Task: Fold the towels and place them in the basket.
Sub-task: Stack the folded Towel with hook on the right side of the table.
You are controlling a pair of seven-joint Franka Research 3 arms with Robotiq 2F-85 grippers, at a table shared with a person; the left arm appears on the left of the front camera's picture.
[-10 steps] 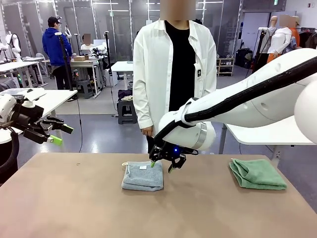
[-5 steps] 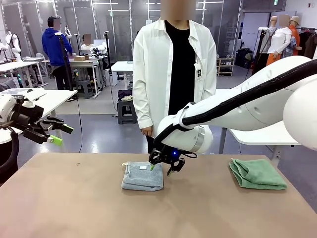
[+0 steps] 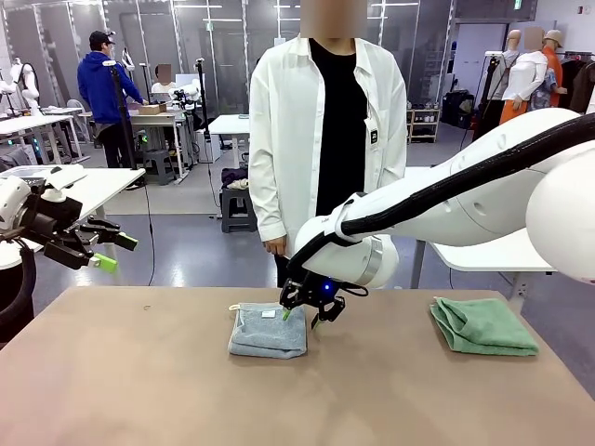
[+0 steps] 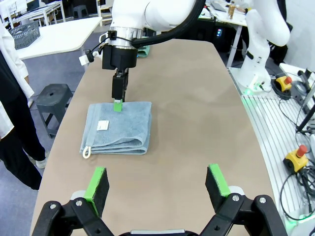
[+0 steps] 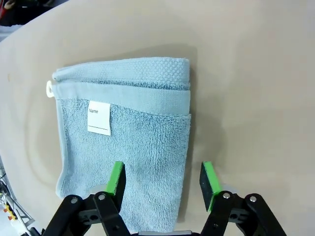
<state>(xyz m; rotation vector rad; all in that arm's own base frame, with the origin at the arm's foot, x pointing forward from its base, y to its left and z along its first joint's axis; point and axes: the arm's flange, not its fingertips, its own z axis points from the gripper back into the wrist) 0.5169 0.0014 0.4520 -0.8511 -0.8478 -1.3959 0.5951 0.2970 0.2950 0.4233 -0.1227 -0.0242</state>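
Observation:
A pale blue-grey towel (image 3: pixel 268 331) lies folded on the tan table (image 3: pixel 139 390), with a white name tag (image 5: pixel 99 118) and a loop (image 5: pixel 49 88) showing. My right gripper (image 3: pixel 305 314) hangs low over its far right corner, jaws apart. In the right wrist view one fingertip (image 5: pixel 117 179) is over the towel (image 5: pixel 128 132) and the other over bare table, so the towel's edge runs between them. A mint green towel (image 3: pixel 483 326) lies folded at the table's right. My left gripper (image 3: pixel 98 249) is raised off the table's left end, open and empty. A dark mesh basket (image 4: pixel 23 35) sits on a white side table.
A person in a white coat (image 3: pixel 325 130) stands at the far edge, hands down. In the left wrist view my left gripper (image 4: pixel 157 181) looks along the table at the towel (image 4: pixel 120 129) and the right gripper (image 4: pixel 118 98). Bare tabletop spans the near side.
The right gripper has sunk slightly onto the blue-grey towel's far right corner and its jaws have narrowed. The left arm and both towels have not moved.

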